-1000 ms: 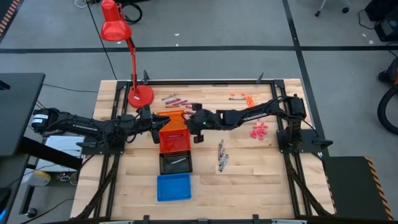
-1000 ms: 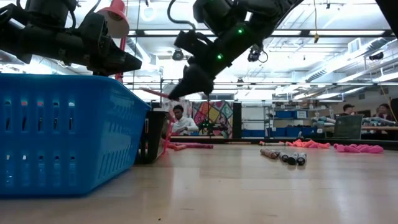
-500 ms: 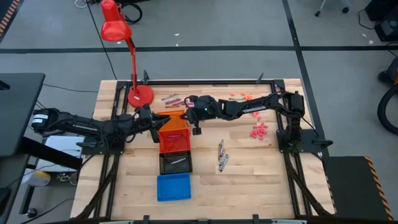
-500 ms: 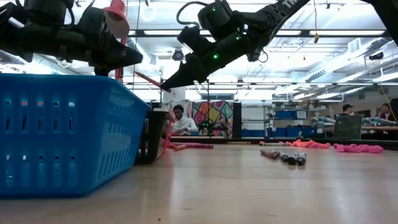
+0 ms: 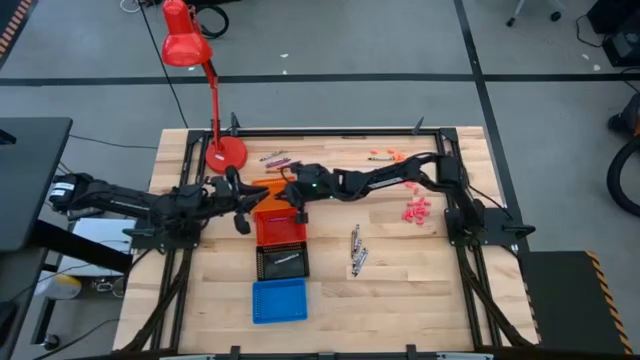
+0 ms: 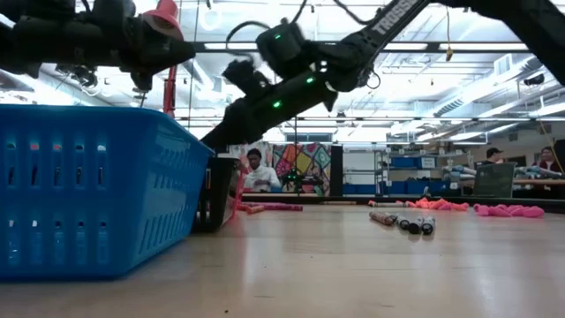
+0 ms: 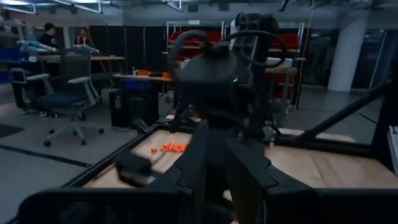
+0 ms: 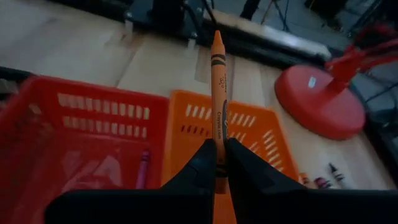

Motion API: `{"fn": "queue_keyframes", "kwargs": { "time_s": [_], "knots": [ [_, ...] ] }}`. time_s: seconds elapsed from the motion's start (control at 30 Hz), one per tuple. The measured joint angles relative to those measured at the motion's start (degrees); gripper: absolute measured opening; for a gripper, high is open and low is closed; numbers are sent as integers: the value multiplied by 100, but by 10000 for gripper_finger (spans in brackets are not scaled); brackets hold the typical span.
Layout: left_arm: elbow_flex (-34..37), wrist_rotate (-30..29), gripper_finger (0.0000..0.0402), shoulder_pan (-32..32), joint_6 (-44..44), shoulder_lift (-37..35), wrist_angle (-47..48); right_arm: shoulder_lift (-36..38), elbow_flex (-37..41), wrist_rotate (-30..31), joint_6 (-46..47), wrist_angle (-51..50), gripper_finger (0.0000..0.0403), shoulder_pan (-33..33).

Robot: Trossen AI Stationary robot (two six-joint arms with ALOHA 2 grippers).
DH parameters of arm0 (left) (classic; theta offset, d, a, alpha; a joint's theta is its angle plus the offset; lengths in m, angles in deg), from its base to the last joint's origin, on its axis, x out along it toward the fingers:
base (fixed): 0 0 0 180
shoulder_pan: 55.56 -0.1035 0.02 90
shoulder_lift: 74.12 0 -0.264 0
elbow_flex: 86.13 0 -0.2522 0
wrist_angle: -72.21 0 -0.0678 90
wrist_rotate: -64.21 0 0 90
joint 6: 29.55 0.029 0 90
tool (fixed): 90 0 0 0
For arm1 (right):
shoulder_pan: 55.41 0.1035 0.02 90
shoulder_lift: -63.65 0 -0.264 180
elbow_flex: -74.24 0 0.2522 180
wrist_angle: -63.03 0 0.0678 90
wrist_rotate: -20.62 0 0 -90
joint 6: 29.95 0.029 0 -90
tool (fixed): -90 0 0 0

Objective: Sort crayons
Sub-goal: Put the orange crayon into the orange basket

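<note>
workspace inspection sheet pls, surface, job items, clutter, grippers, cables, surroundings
surface: wooden table, black frame rails.
job's things: orange crayon held over the orange tray; a crayon lies in the red tray; black tray and blue tray in line; loose crayon groups, pink, grey, orange, maroon.
clutter: red desk lamp.
grippers: right gripper shut on the crayon; left gripper beside the trays.
cables: nothing seen on the table.
surroundings: people seated at desks behind.
</note>
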Motion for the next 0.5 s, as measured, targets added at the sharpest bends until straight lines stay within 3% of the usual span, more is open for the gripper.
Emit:
{"fn": "queue_keyframes", "kwargs": {
  "time_s": [0.3,0.5],
  "knots": [
    [1,-134,71,20,-36,-539,693,-581,-925,449,192,-1458,38,-2],
    [2,-146,71,18,-130,-521,764,-547,-948,448,251,-1614,80,0]
  ]
}}
